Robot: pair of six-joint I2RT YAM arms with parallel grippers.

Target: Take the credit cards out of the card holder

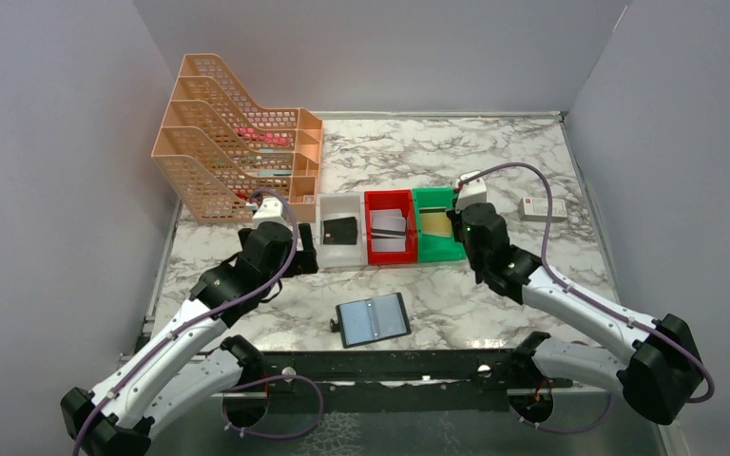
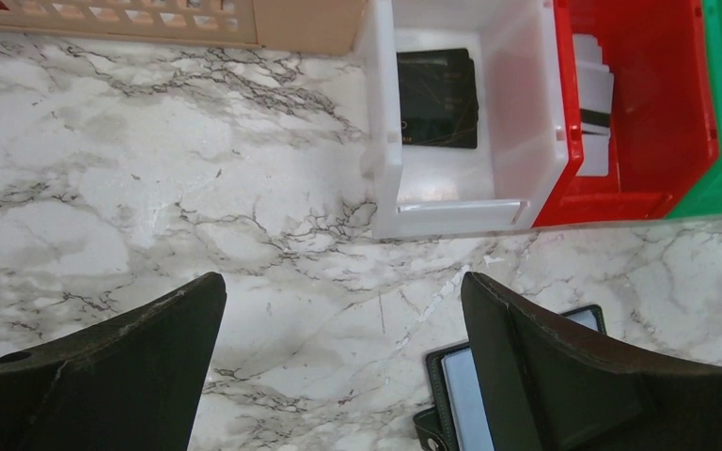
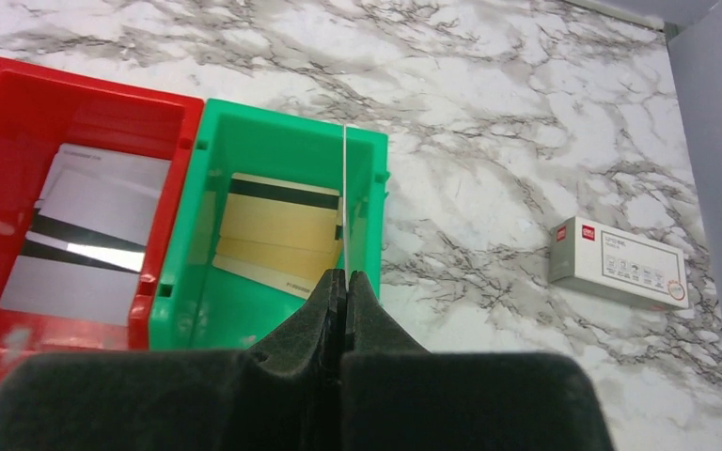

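A credit card, edge-on, is pinched by the right gripper over the green bin; the left gripper is spread wide; the card holder is laid open, nearer the arms than that bin.

Seen from above, a table fills the frame. A file rack stands at upper left. Just right of it, at centre, three bins sit side by side. The left bin holds a single card, the middle bin a few cards, and the right bin a flat card. Below them, at lower centre, the card holder lies open. A small box lies at right, apart from the bins. The left gripper sits just left of the left bin. The right gripper, over the right bin, pinches an upright card.
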